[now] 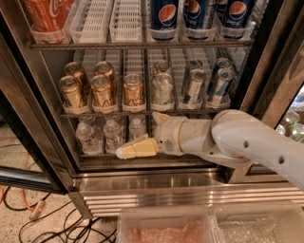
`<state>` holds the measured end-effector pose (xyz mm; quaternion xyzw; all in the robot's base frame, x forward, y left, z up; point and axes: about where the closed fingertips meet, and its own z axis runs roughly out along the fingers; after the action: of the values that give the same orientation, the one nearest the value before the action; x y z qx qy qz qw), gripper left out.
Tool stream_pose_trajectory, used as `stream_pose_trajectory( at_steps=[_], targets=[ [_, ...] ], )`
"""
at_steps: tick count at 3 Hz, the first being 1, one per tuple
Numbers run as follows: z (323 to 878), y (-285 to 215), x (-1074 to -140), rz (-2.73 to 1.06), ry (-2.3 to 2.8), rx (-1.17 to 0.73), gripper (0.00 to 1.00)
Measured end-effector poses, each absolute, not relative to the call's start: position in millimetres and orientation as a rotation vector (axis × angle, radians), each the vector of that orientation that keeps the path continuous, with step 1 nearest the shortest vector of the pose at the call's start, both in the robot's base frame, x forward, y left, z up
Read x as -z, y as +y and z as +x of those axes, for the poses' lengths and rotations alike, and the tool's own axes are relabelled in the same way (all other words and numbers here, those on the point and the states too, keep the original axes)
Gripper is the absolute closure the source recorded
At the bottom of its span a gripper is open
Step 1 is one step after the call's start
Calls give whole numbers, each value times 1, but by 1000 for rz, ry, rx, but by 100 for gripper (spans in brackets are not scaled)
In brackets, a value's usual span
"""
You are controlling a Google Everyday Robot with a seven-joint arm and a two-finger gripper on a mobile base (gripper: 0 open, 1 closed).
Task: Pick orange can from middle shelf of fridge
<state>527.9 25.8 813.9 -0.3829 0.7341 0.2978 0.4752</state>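
Several orange cans stand in the left lanes of the middle shelf (142,112) of the fridge (142,182). The front three are at the left (71,92), the middle (102,90) and the right (133,89). My gripper (137,134) is in front of the lower rack, below the shelf's edge and just under the rightmost orange can. Its jaws are open and hold nothing. One cream finger (135,148) points left and the other (159,116) points up at the shelf edge. It touches no can.
A silver-white can (163,90) and slim blue-and-silver cans (194,86) fill the right lanes. Pepsi cans (167,16) and Coca-Cola cans (46,14) stand above. Small water bottles (86,137) are behind the gripper. The glass door (28,175) is open at the left, cables (33,213) lie on the floor, and clear bins (166,228) sit below.
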Motion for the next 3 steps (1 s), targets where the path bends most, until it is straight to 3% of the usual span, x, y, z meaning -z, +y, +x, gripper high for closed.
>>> stream_pose_trajectory(
  at_steps=[3],
  targets=[
    [534,38,-812,-906,1739,-590,0]
  ],
)
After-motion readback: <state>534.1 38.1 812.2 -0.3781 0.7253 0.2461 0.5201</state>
